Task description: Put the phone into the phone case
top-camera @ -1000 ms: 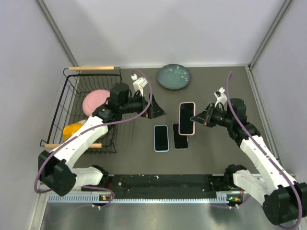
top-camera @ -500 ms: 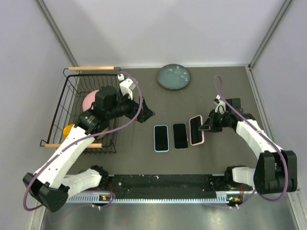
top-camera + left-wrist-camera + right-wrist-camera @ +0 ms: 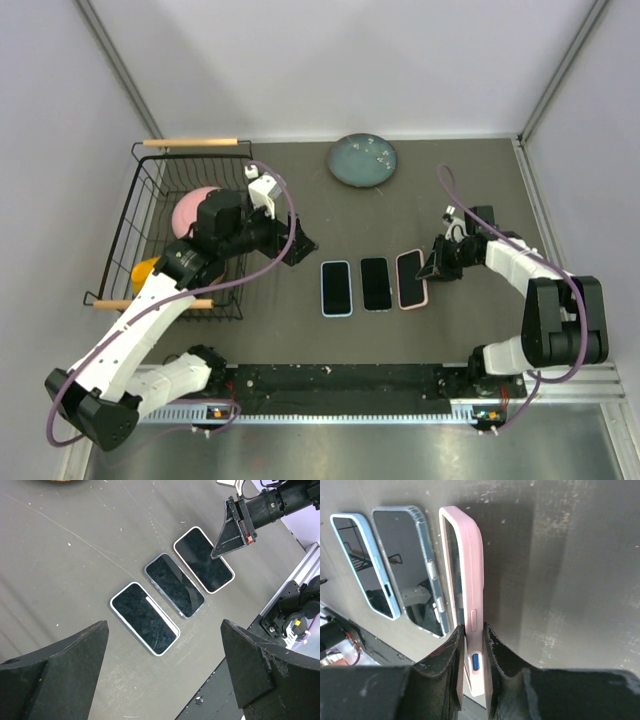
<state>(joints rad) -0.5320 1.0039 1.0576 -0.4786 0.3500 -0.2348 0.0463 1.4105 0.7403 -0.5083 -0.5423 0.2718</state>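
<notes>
While left hand [image 3: 300, 246] gapes empty, right hand [image 3: 473, 628] pinches the pink-cased phone [image 3: 470, 570].

**Overhead view.** Even, diffuse white light from above. The pale walls are bright and the dark desk [image 3: 480, 330] is matte. Shadows are soft and short, faint beneath the arms and the wire basket [image 3: 150, 215]. Focus is sharp throughout.

**Left wrist view.** The desk is well lit and its scratches are crisp. The glass of the middle phone [image 3: 175, 585] carries mottled reflections. The left pincer [image 3: 164, 624] fingers are dark, close and soft-edged at the bottom corners.

**Right wrist view.** Dimmer. A broad soft shadow lies on the desk beside the pink phone [image 3: 470, 555]. The screens mirror their surroundings. The right pincer [image 3: 473, 629] fingers are near-black and out of focus.
</notes>
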